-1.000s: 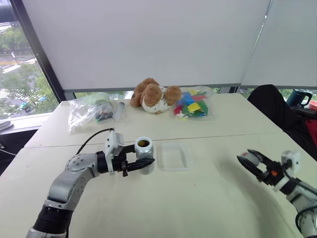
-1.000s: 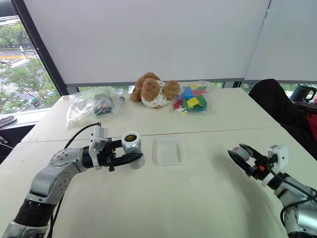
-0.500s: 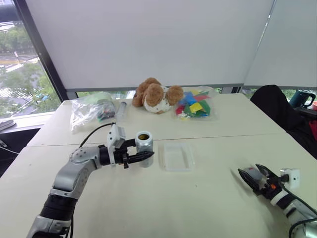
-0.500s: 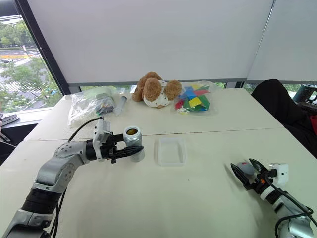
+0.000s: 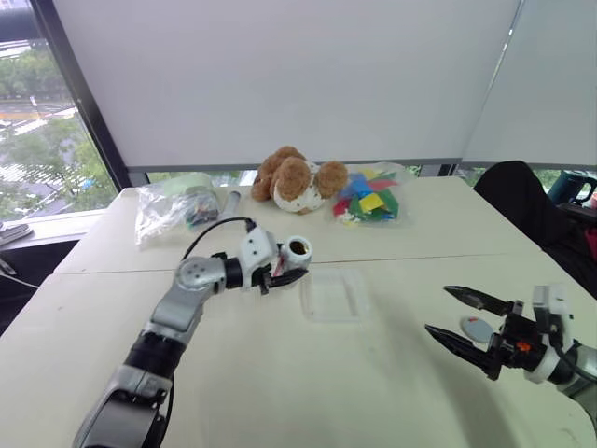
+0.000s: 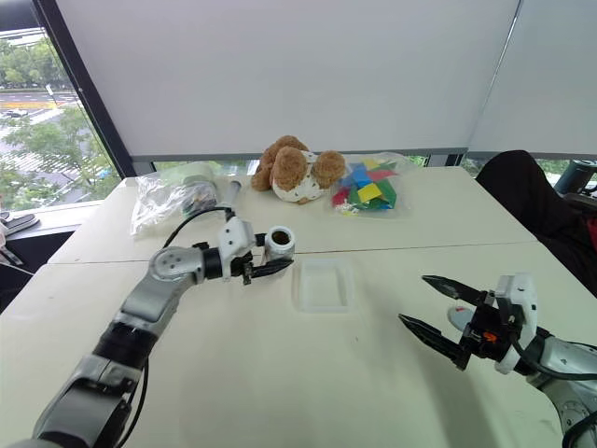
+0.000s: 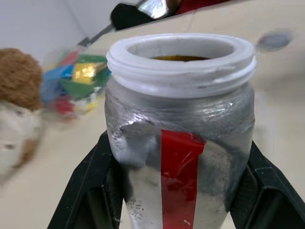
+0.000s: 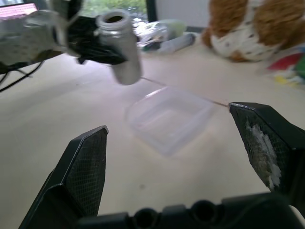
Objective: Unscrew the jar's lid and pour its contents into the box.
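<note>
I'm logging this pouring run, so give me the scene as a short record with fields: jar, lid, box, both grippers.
jar: open jar, held above the table, tipped toward the box
lid: off, lying on the table beside the right gripper
box: clear tray, looks empty
left gripper: shut on the jar
right gripper: open, holding nothing

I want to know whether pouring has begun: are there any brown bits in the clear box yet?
No. The box lies bare on the table, and the open jar in the left gripper hangs beside it, only slightly tilted.
</note>
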